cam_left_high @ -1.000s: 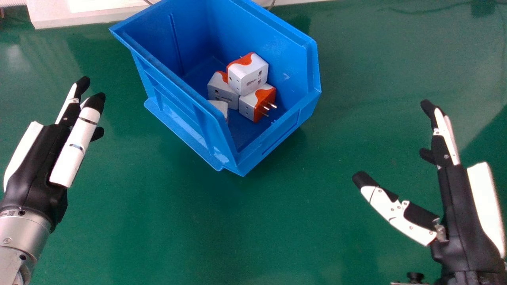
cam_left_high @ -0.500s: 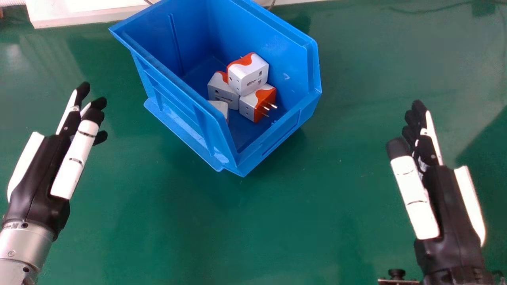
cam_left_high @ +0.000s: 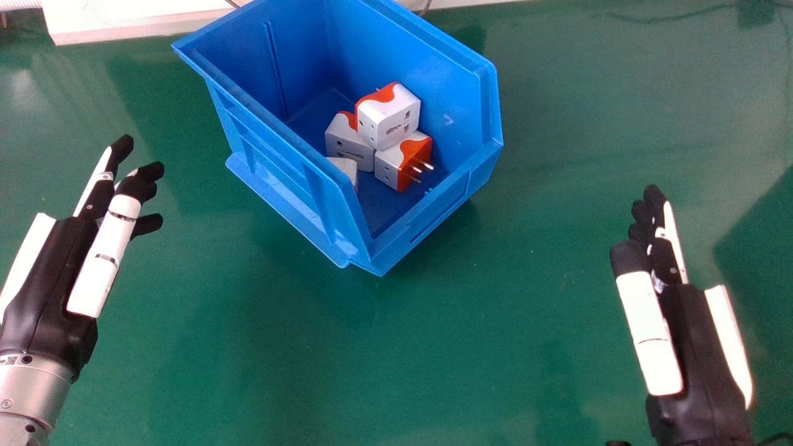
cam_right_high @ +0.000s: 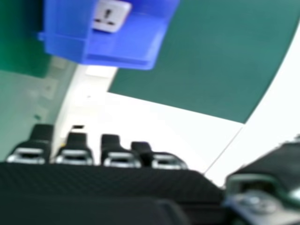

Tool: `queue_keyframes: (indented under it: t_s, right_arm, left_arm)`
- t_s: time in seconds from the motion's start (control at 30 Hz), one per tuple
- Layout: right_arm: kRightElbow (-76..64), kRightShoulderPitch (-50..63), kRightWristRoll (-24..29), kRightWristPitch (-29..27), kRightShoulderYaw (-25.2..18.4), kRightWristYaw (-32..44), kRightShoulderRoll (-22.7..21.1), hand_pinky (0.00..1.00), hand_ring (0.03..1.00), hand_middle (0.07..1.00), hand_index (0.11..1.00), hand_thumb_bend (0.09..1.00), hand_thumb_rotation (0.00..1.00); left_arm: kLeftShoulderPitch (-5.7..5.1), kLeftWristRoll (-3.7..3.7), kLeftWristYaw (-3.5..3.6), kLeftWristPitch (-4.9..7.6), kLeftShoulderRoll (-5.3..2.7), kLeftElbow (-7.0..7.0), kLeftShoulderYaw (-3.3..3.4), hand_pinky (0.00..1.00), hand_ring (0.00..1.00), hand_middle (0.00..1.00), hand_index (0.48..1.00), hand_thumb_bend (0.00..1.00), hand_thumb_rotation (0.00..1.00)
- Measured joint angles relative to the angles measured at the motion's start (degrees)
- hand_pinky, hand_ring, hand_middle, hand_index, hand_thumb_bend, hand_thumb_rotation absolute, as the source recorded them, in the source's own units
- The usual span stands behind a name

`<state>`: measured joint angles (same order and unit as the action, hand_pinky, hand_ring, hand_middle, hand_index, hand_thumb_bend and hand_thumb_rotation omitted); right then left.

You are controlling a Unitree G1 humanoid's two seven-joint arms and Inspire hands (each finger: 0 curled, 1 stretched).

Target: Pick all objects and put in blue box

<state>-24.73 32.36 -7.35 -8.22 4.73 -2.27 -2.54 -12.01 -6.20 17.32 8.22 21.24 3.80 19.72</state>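
Note:
In the head view, my left hand (cam_left_high: pixel 52 279) is at the left side, open and holding nothing, left of the blue box (cam_left_high: pixel 279 176). My right hand (cam_left_high: pixel 700 347) lies at the lower right, also open and well apart from the box. Inside the box sit several white and orange plug adapters: one (cam_left_high: pixel 390 118) rests on top of two others, an adapter (cam_left_high: pixel 348 144) and one with its pins out (cam_left_high: pixel 403 162). Another adapter (cam_left_high: pixel 344 168) is partly hidden by the box wall. The right hand view shows my right hand (cam_right_high: pixel 108 187), the box (cam_right_high: pixel 122 54) and a white adapter (cam_right_high: pixel 111 15).
Under the box spreads a green tabletop (cam_left_high: pixel 384 359). A white object (cam_left_high: pixel 124 18) stands along the far left edge, behind the box. Thin cables (cam_left_high: pixel 675 17) run near the far right edge.
The right thumb has swung in alongside the palm, and the right hand has lately drawn back toward the view's bottom. My left hand has shifted slightly down. The box and adapters have stayed put.

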Motion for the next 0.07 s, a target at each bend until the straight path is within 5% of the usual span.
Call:
queue_keyframes:
  t_s: [0.07]
  right_arm:
    - [0.0,0.0,0.0,0.0,-0.3,-0.3,0.1,0.95,1.000,1.000,1.000,0.525,1.00]
  left_arm:
    - [0.01,0.00,-0.14,0.05,0.00,-0.04,0.02,0.82,0.91,0.90,0.971,0.43,1.00]
